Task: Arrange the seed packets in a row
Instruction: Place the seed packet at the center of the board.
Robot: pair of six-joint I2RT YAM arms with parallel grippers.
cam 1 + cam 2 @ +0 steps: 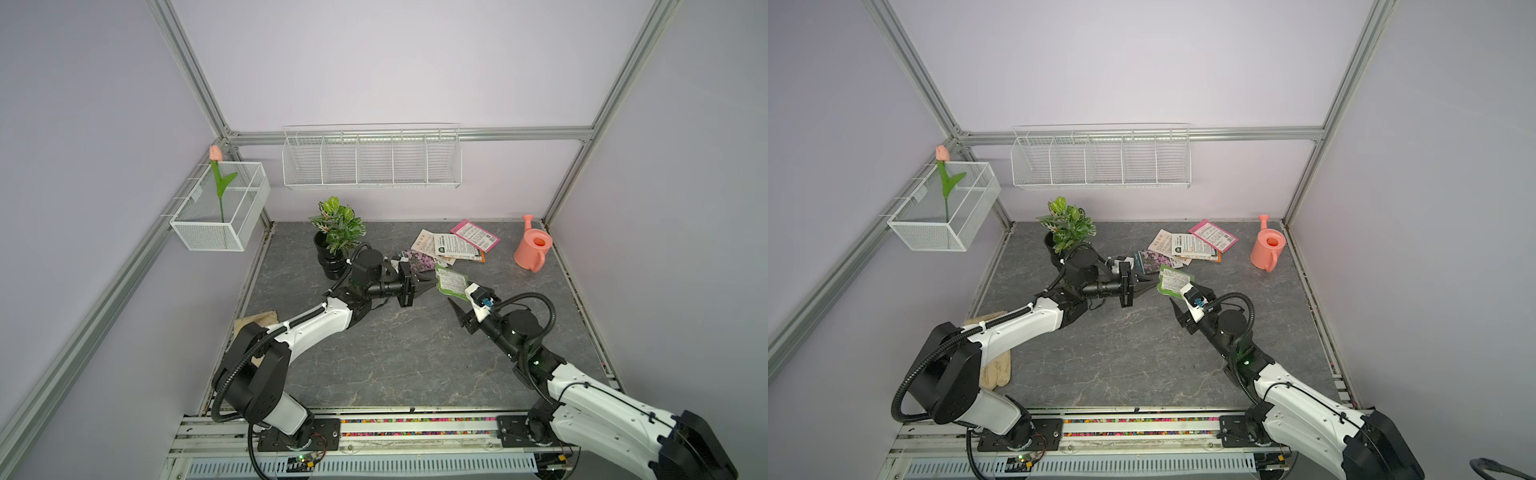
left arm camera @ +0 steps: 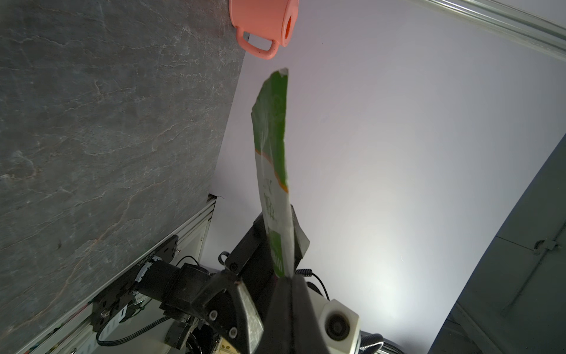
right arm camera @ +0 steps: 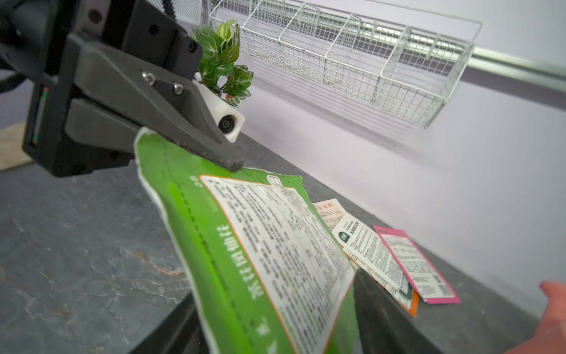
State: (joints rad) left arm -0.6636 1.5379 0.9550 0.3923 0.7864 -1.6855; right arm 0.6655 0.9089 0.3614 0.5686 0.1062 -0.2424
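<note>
Logged green seed packet [image 1: 452, 282] in mid-air between both grippers, printed back facing up.

Found its left end pinched tight in the left gripper [image 1: 434, 284], jaws closed flat on the edge. Traced the rest sloping right and nearward into the right gripper [image 1: 463, 293], lying between fingers set well apart on either side, not pinching. Placed packet over the middle of the table [image 1: 395, 353], clear of the surface. Counted more seed packets flat and overlapping just beyond it, far and right: purple-flower packet [image 1: 419, 259] nearest, then white packet [image 1: 453, 247], then pink packet [image 1: 474, 235] farthest right. Noted pink watering can [image 1: 534, 247] right of that heap, potted plant [image 1: 336, 232] far-left of the left gripper, beige glove [image 1: 994, 365] at near left.
</note>
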